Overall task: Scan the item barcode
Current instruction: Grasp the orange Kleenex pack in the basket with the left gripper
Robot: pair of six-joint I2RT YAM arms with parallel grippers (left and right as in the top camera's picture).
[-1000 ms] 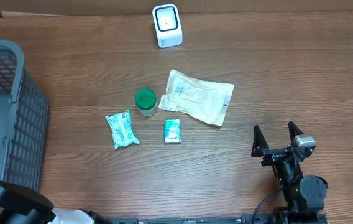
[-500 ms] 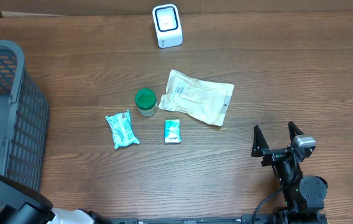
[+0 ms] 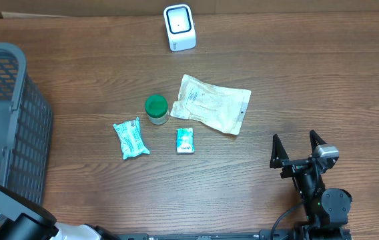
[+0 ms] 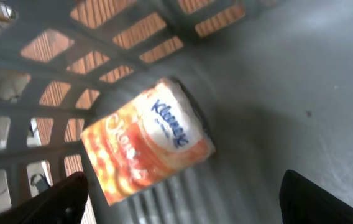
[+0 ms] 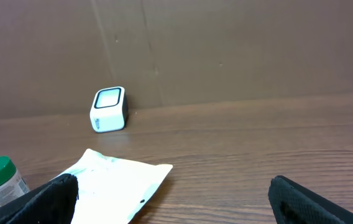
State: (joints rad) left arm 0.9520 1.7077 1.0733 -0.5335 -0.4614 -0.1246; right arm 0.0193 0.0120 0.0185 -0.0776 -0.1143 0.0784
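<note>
Inside the basket (image 3: 16, 87), the left hand (image 4: 198, 196) hovers with its fingers spread wide and nothing between them, looking down on a tissue pack (image 4: 148, 146) that lies tilted on the grey floor close against the lattice wall. That pack looks light and soft, a film wrap over paper, so it would give under a squeeze and is best taken across its short sides, where the wrap is taut. Whether it has been scanned cannot be told from here. Out on the bench (image 3: 309, 80) the other goods lie grouped near the middle. The teal packet (image 3: 131, 139) is crinkled and probably slippery, and its pinched end seam offers the surest hold. The small box (image 3: 185, 141) seems stiff and light, easy to nip across its narrow width. The green-lidded jar (image 3: 156, 109) stands upright, hard and round, likely the heaviest, and should be held around its body below the lid. The white pouch (image 3: 213, 103) lies flat and limp just beside the jar; it would sag, so an edge grip suits it. The scanner (image 3: 179, 27) stands at the far edge, well apart from them. The right hand (image 3: 298, 148) rests wide and empty at the near right.
</note>
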